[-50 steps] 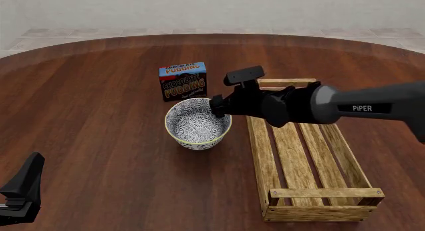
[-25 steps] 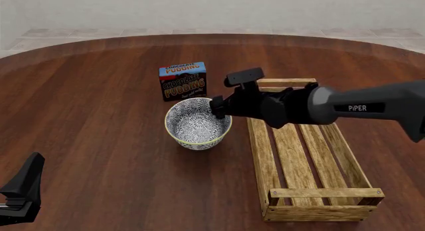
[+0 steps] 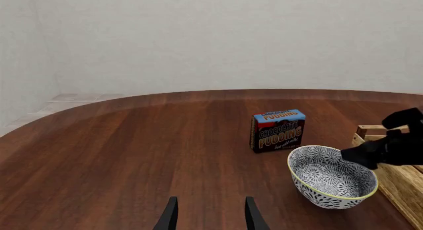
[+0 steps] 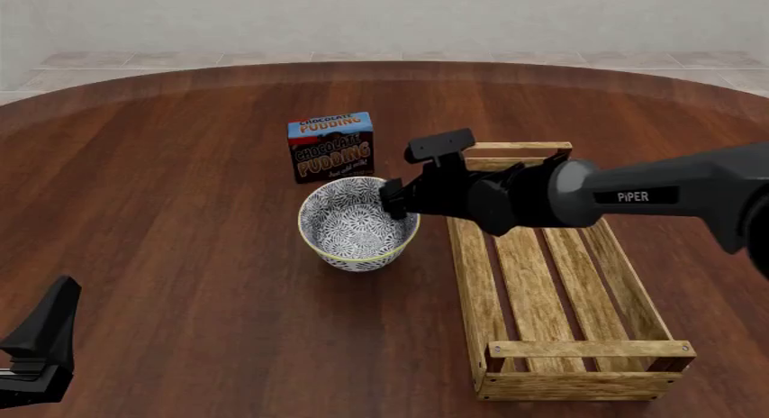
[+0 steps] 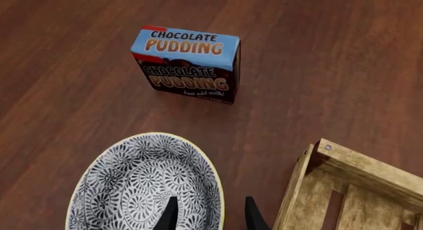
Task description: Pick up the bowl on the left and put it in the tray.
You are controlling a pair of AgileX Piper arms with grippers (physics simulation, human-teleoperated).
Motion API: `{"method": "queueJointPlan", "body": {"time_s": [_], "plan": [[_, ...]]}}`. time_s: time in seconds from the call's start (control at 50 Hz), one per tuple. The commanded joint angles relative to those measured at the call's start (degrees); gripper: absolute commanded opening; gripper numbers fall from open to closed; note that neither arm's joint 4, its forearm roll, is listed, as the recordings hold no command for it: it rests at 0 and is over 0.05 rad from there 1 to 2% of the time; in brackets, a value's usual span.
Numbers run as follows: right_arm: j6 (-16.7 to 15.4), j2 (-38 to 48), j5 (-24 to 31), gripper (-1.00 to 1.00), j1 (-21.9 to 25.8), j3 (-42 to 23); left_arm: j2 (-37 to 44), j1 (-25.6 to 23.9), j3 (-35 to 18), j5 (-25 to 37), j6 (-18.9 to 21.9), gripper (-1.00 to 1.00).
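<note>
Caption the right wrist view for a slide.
Open right gripper straddling the bowl rim, tray corner beside, pudding box beyond.

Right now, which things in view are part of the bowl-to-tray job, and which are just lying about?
Part of the job:
- bowl, standing on the table
- tray, to its right
- right hand, open, fingers straddling the bowl's near-tray rim

Just lying about:
- chocolate pudding box, behind the bowl
- left hand, open, parked away
</note>
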Motion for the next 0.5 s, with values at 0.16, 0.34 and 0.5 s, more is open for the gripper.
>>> {"method": "queueJointPlan", "body": {"time_s": [0.16,0.34,0.5], "plan": [[-0.1,0.6,-0.24,1.0,0.09,-0.08,0.0,0.0,0.0,0.0,0.0,1.0],[0.08,0.92,-0.78,1.0,0.36,0.32,0.0,0.0,0.0,0.0,0.0,1.0],[0.11,1.2,-0.6,1.0,0.38,-0.09,0.0,0.0,0.0,0.0,0.0,1.0]]}}
